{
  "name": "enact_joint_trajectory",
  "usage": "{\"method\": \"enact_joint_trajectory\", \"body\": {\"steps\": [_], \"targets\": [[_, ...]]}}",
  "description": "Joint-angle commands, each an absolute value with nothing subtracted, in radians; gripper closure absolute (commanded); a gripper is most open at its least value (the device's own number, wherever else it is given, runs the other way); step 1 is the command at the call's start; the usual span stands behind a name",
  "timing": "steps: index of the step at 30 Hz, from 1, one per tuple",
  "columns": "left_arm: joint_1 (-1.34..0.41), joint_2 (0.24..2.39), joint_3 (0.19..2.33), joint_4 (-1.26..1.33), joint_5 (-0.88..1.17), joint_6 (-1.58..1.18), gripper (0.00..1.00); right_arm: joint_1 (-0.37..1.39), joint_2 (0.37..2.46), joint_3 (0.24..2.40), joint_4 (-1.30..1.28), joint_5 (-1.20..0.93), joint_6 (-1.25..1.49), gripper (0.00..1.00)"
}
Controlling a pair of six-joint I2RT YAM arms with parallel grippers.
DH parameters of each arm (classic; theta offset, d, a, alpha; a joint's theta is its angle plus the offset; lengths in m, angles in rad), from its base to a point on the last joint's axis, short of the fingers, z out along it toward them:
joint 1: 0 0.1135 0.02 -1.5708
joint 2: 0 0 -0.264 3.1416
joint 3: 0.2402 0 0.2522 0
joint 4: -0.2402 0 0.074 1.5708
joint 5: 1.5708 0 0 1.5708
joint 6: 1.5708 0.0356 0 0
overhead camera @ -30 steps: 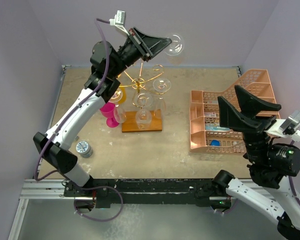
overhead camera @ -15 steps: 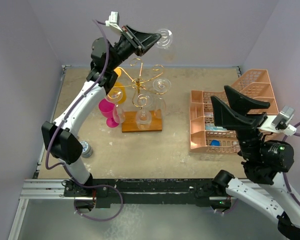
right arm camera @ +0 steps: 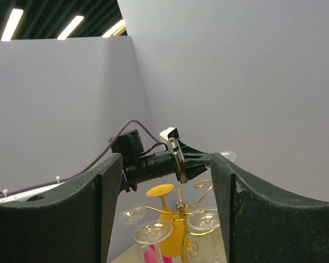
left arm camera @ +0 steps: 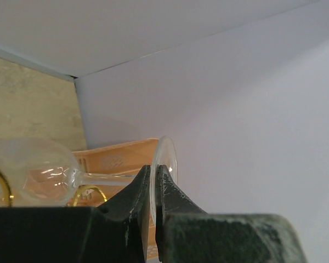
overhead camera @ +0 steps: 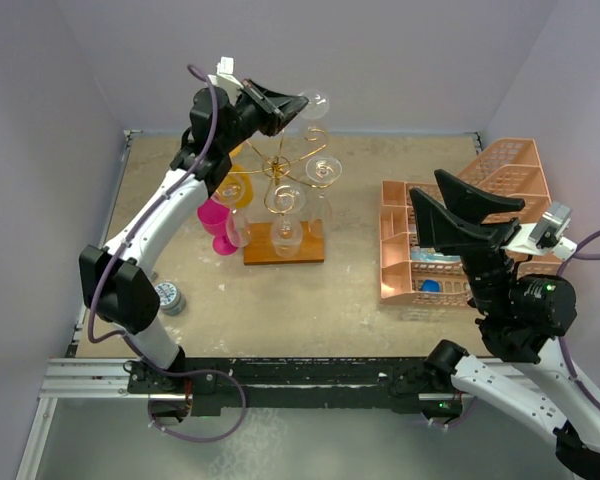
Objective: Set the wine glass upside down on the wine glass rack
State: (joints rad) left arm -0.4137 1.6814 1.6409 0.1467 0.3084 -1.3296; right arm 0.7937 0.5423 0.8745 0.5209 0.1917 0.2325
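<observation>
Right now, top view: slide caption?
Left gripper holds a wine glass above the gold rack; right gripper hangs open near the pink organizer.

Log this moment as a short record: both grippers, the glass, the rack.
left gripper: shut on the wine glass, at its foot
right gripper: open, empty, raised near the pink organizer
wine glass rack: on the table, clear glasses and a yellow glass hanging from it
wine glass: in the air near the rack's top, not yet hung

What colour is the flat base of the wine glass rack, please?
The base is orange-brown wood, clearest in the top external view.
</observation>
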Motion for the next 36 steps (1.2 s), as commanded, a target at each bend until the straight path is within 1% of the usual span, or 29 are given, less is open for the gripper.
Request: {"method": "enact_joint_trajectory", "body": {"steps": [1, 5, 9, 13, 19, 24, 28, 36], "targets": [[-0.411, 1.579, 1.641, 0.1, 0.251, -1.248, 1.0, 0.796, 0.547, 0.87, 0.564, 0.207, 0.251, 0.33], [-0.411, 1.57, 1.62, 0.099, 0.27, -1.252, 1.0, 0.796, 0.549, 0.867, 0.562, 0.207, 0.257, 0.33], [-0.411, 1.555, 1.622, 0.013, 0.238, -1.197, 1.0, 0.796, 0.549, 0.865, 0.562, 0.209, 0.261, 0.33], [-0.411, 1.541, 1.6, -0.001, 0.245, -1.19, 1.0, 0.796, 0.552, 0.864, 0.566, 0.208, 0.261, 0.33], [-0.412, 1.526, 1.571, 0.007, 0.277, -1.203, 1.0, 0.796, 0.561, 0.862, 0.568, 0.205, 0.262, 0.33], [-0.416, 1.485, 1.485, 0.094, 0.295, -1.268, 1.0, 0.796, 0.567, 0.847, 0.586, 0.214, 0.266, 0.32], [-0.439, 1.474, 1.456, 0.103, 0.295, -1.273, 1.0, 0.796, 0.583, 0.841, 0.592, 0.222, 0.271, 0.32], [-0.499, 1.504, 1.502, 0.078, 0.265, -1.237, 1.0, 0.796, 0.588, 0.834, 0.598, 0.222, 0.278, 0.32]]}}
